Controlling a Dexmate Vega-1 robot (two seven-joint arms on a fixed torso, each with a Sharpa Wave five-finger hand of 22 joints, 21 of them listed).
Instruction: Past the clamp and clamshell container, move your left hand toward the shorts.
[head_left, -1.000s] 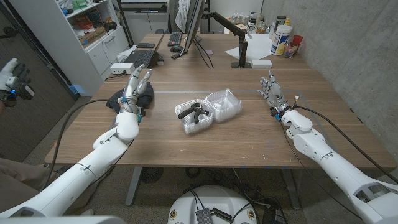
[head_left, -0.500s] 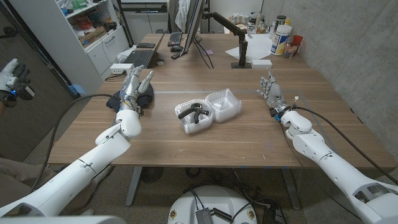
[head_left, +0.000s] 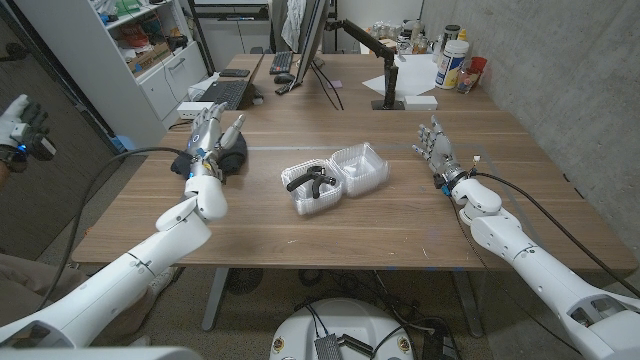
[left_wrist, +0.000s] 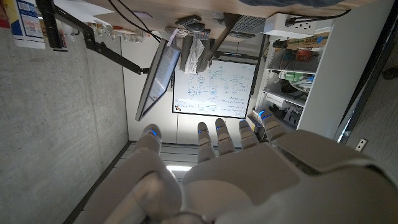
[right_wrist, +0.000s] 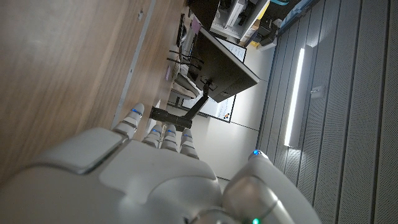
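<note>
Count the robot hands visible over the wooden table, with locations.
2. The grey left hand is over the dark shorts near the table's left edge, fingers spread; the grey right hand stands open at the right, apart from the clear plastic clamshell container.

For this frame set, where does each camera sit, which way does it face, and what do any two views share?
Head view: on the robot's head, looking down the table; both arms, left hand over the dark shorts, right hand.
Left wrist view: behind the left hand, facing the monitor and whiteboard.
Right wrist view: behind the right hand, along the table.
Shared: both wrist views show that monitor.
</note>
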